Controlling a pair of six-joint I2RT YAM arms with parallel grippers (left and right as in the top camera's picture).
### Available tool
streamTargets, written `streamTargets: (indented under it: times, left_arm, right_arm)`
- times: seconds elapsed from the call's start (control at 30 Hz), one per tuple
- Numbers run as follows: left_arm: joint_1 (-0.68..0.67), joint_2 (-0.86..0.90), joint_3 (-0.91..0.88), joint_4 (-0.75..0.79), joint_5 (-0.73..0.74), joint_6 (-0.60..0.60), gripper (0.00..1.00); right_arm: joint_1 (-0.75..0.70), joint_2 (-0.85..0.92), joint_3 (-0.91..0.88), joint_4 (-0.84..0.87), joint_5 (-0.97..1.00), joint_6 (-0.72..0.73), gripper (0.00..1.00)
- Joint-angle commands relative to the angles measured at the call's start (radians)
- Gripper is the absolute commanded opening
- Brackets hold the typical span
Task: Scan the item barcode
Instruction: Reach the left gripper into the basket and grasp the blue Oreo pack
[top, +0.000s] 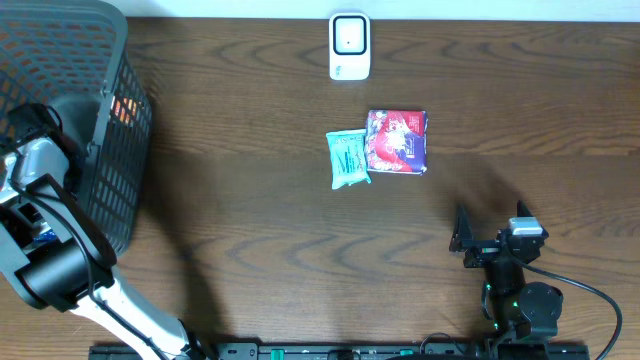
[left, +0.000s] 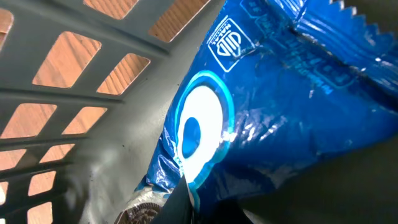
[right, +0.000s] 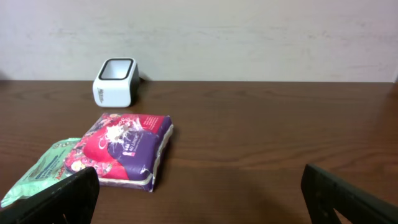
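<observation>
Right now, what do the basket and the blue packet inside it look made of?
The basket looks like moulded grey plastic, matte: a lattice of flat ribs with open slots. The blue packet is probably thin plastic film, glossy: it crinkles, catches glare and has a serrated edge.

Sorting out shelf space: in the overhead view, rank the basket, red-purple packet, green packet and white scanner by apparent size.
1. basket, by far the largest.
2. red-purple packet.
3. green packet and white scanner: too alike to rank.
</observation>
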Motion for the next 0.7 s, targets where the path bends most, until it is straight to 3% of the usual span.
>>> streamTargets:
  times: [0.0, 0.1, 0.23, 0.43, 0.67]
  left_arm:
    - [-0.014, -0.024, -0.012, -0.053, 0.196, -0.026, 0.07]
    - [-0.032, -0.150, 0.010, -0.060, 0.298, -0.048, 0.07]
    - [-0.052, -0.455, 0.013, -0.006, 0.537, -0.070, 0.07]
    - [-0.054, -0.827, 0.013, 0.092, 0.597, -0.148, 0.07]
    - [-0.093, -1.056, 0.013, 0.158, 0.914, -0.348, 0.07]
  right_arm:
    - [0.009, -0.003, -0.002, -0.004, 0.000, -0.005, 0.99]
    - [0.009, -0.003, -0.002, -0.004, 0.001, -0.005, 0.99]
    - [0.009, -0.003, -0.002, -0.004, 0.001, -0.005, 0.99]
    - [0.009, -0.003, -0.002, -0.004, 0.001, -0.005, 0.99]
    - [0.009, -0.003, -0.002, -0.004, 0.000, -0.005, 0.99]
